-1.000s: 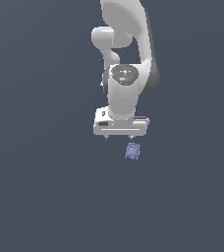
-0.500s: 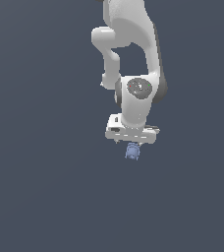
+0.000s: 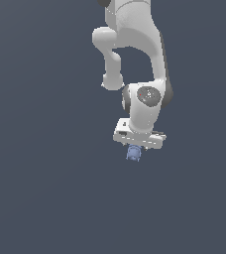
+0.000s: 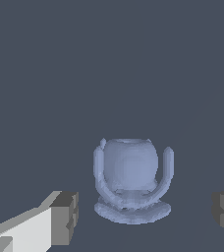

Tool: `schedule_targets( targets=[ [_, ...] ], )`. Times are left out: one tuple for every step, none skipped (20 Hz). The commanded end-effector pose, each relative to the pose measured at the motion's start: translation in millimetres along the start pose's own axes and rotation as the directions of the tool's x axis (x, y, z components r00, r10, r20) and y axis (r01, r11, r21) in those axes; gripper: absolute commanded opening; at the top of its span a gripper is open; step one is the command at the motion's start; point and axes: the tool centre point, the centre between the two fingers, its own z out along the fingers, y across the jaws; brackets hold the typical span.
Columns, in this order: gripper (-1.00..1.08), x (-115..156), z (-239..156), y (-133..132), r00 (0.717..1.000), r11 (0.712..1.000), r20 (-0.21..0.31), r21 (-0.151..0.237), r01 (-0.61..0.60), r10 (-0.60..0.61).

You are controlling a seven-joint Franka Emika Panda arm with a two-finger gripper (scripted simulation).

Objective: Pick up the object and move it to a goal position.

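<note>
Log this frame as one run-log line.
phase: pre-grasp | tool: open, fingers either side of object, no contact visible | object: between fingers, not gripped | goal: not visible

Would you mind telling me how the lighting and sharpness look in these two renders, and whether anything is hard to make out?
Exterior view: flat, even light, no cast shadows or glare; the object is tiny under the gripper, so its shape is unreadable. Wrist view: the object is large with soft shading and slightly coarse edges; the right fingertip is cut by the frame edge, jaws standing apart.
</note>
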Motion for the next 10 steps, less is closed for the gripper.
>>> schedule_targets(
  targets=[
    [1.0, -0.5, 2.4, -2.4, 1.0, 1.0, -0.001, 0.0, -0.01, 0.01],
    [1.0, -0.7, 2.7, -2.9, 1.0, 1.0, -0.001, 0.001, -0.012, 0.012],
    [1.0, -0.8, 2.9, -3.3, 1.0, 1.0, -0.001, 0.001, -0.012, 0.012],
    [1.0, -0.8, 2.4, -2.5, 1.0, 1.0, 0.0, 0.0, -0.009, 0.009],
    [1.0, -0.8, 2.8, -2.5, 1.0, 1.0, 0.0, 0.0, -0.009, 0.009],
    [1.0, -0.8, 4.0, -2.6, 1.0, 1.0, 0.0, 0.0, -0.009, 0.009],
    [1.0, -0.9, 6.0, -2.7, 1.0, 1.0, 0.0, 0.0, -0.009, 0.009],
    [1.0, -1.0, 8.7, -2.8, 1.0, 1.0, 0.0, 0.0, -0.009, 0.009],
    [1.0, -1.0, 12.2, -2.5, 1.0, 1.0, 0.0, 0.0, -0.009, 0.009],
    [1.0, -1.1, 16.5, -2.4, 1.0, 1.0, 0.0, 0.0, -0.01, 0.01]
  ],
)
